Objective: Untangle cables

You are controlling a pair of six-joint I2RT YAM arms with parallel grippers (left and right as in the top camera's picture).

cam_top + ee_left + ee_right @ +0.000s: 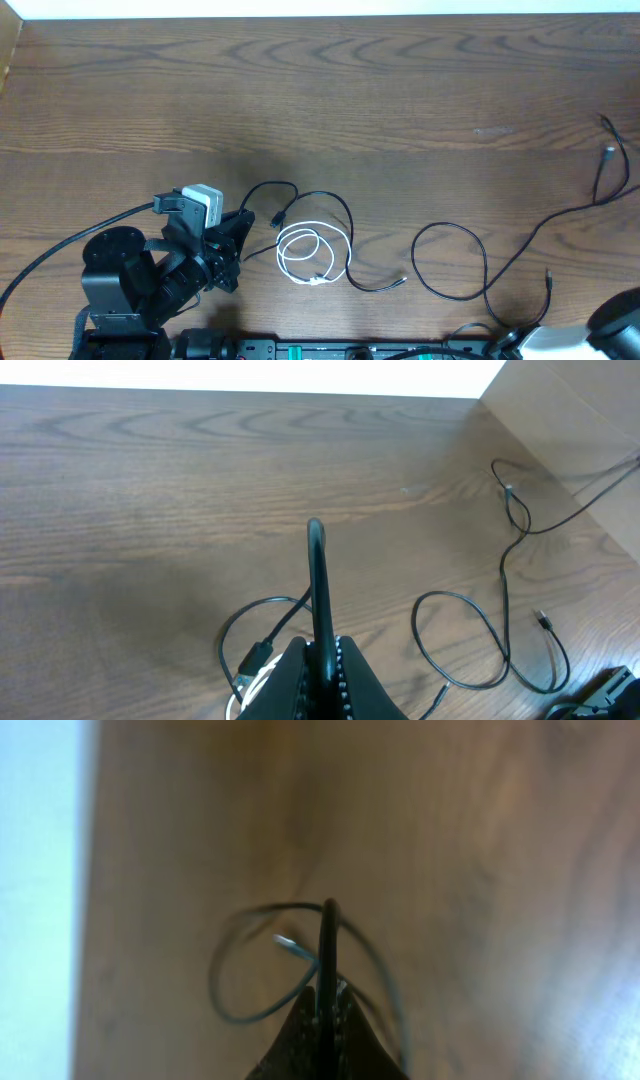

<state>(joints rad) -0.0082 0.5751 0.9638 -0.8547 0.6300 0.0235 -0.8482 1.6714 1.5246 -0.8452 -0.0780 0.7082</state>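
Observation:
A white cable (300, 255) lies coiled at the table's front middle. A black cable (345, 225) loops around it, with a plug end (279, 218) to its left. A second black cable (480, 255) runs from the far right into a loop on the right. My left gripper (243, 222) is shut and empty, just left of the first black cable (225, 645). In the left wrist view its closed fingers (315, 535) point over the table. My right gripper (328, 910) is shut and empty above a blurred black cable loop (225, 1000). Its arm (615, 320) is at the front right corner.
The wooden table (320, 90) has a white strip along its far edge. A pale wall or box (570, 430) stands at the right. A black rail (300, 350) runs along the front edge. A thick black arm wire (60, 250) trails at the left.

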